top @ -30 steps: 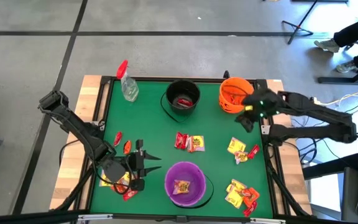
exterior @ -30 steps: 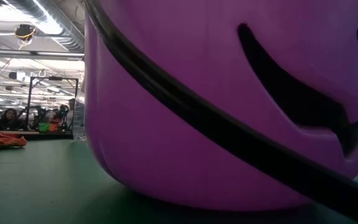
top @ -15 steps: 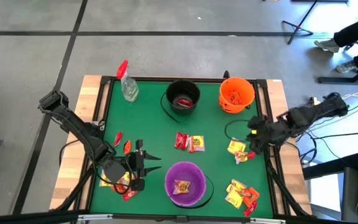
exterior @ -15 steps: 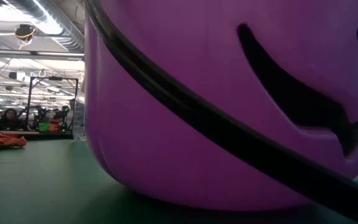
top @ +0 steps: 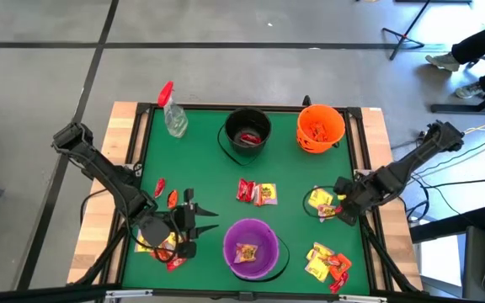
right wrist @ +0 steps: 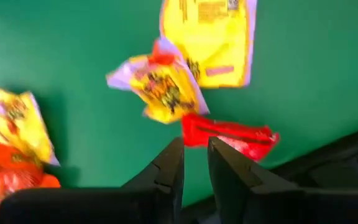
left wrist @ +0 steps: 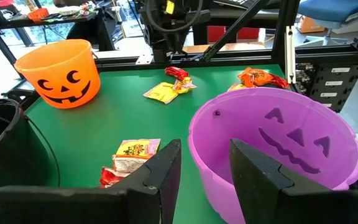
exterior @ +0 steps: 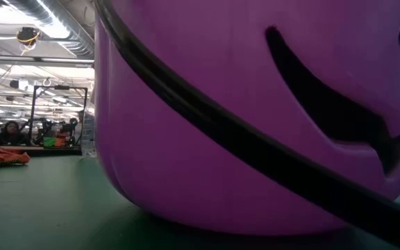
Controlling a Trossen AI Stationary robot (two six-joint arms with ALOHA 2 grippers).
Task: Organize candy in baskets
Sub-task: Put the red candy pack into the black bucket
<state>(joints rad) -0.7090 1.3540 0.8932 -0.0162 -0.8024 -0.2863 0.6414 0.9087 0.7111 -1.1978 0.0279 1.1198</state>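
Observation:
Three buckets stand on the green mat: black (top: 247, 135), orange (top: 320, 128) and purple (top: 251, 248). The purple one holds a packet, and the black and orange ones show candy inside. Loose yellow and red packets lie mid-table (top: 258, 193), at the right (top: 320, 200), near right (top: 327, 263) and at the left (top: 168, 252). My right gripper (right wrist: 196, 149) is open by a narrow gap. It hovers low over the right group, just short of a red packet (right wrist: 232, 138). My left gripper (left wrist: 205, 163) is open and waits beside the purple bucket (left wrist: 272, 143).
A clear spray bottle with a red trigger (top: 172, 114) stands at the far left corner. Black frame rails edge the mat. The purple bucket (exterior: 255, 104) fills the low view, with an orange-red packet (exterior: 2, 154) to its left. People show beyond the table.
My right gripper has left the orange bucket, travelled toward the table's near edge and come down over the candy group at the right, its arm drawing back off the table's right side. My left arm and all the buckets have kept still.

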